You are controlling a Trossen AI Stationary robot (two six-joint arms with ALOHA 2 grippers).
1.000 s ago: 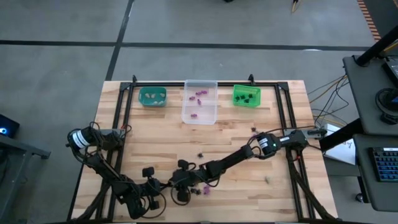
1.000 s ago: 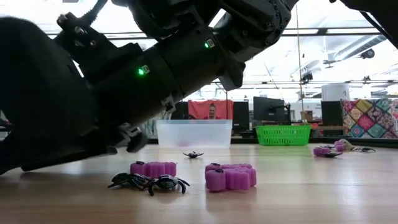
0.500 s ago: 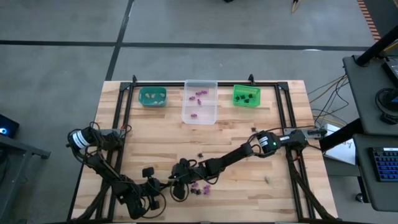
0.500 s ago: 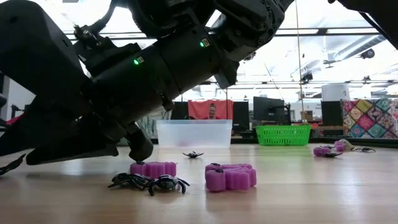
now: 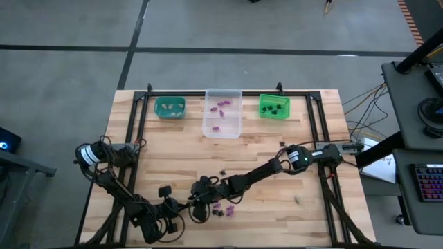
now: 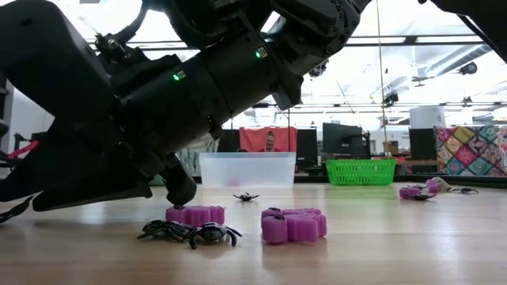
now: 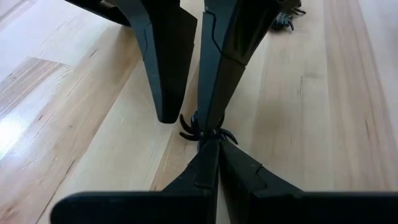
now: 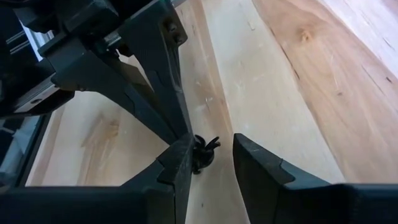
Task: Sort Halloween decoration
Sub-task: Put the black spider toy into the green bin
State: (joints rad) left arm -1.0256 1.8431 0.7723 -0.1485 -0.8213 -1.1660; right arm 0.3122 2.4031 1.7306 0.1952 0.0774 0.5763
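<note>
Near the table's front edge, left of the middle, my two grippers meet tip to tip. My left gripper (image 7: pixel 211 148) is shut on a small black spider (image 7: pixel 194 129). My right gripper (image 8: pixel 214 149) stands open around the same spider (image 8: pixel 204 152), coming from the other side. More Halloween decorations lie loose just to the right: two purple pieces (image 6: pixel 195 214) (image 6: pixel 294 226) and two black spiders (image 6: pixel 190 232). At the far edge stand the teal bin (image 5: pixel 169 106), the clear bin (image 5: pixel 222 114) and the green bin (image 5: pixel 274 106). My left gripper pinches the black spider's body (image 7: pixel 205 133) between its two fingertips, slanting down; the legs stick out on both sides. Whether the spider rests on the table does not show. My right gripper has the inner side of one finger (image 8: pixel 186 158) against the spider; the other finger (image 8: pixel 258 162) stands apart from it.
Another black spider (image 5: pixel 223 172) lies mid-table, and small pieces lie at the right (image 5: pixel 297 200) (image 5: pixel 282 144). The bins hold sorted pieces. Black frame rails (image 5: pixel 131 138) run along the table's sides. Bare wood lies between the bins and the grippers.
My right gripper has rolled about its own axis while staying in place; in the low view a rounded part of its wrist has swung down beside the left purple piece. My left gripper and the spider have kept still.
</note>
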